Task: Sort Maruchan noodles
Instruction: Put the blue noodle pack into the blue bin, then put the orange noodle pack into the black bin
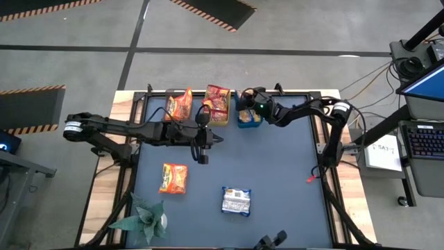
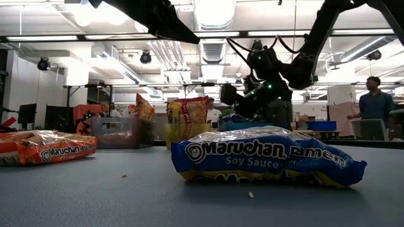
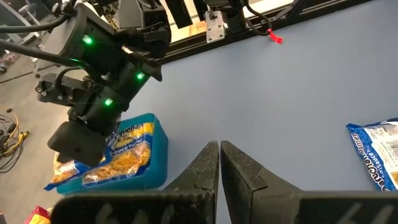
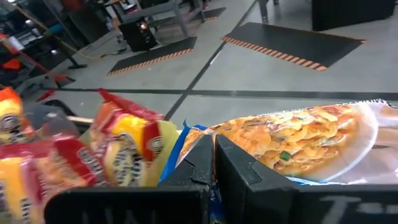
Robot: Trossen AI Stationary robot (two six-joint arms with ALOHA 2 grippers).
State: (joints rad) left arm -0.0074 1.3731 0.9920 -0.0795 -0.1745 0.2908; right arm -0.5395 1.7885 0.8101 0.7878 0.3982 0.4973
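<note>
Three bins stand along the table's far edge. The grey bin (image 1: 179, 105) holds orange Maruchan noodles and the yellow bin (image 1: 218, 103) holds red ones. The blue bin (image 1: 248, 119) holds blue-and-yellow packets (image 3: 127, 152). An orange packet (image 1: 173, 178) and a blue packet (image 1: 236, 201) lie flat on the mat near the front. My right gripper (image 4: 212, 144) is shut over the blue bin, its tips at a packet there. My left gripper (image 3: 219, 148) hangs shut above the mat's middle (image 1: 202, 157), holding nothing. My right gripper's shut fingertips stand at the blue edge (image 4: 181, 142) of the blue-and-yellow packet in the blue bin, coming nearly level from the table's right. The fingers themselves cover the spot, so I cannot tell whether they touch it.
A green leafy plant (image 1: 142, 219) stands at the near left corner. A small red piece (image 1: 311, 179) lies by the right rail. Black frame rails run along the table's sides. A person (image 2: 377, 107) stands in the room beyond. Bare mat lies between the two loose packets and the bins.
</note>
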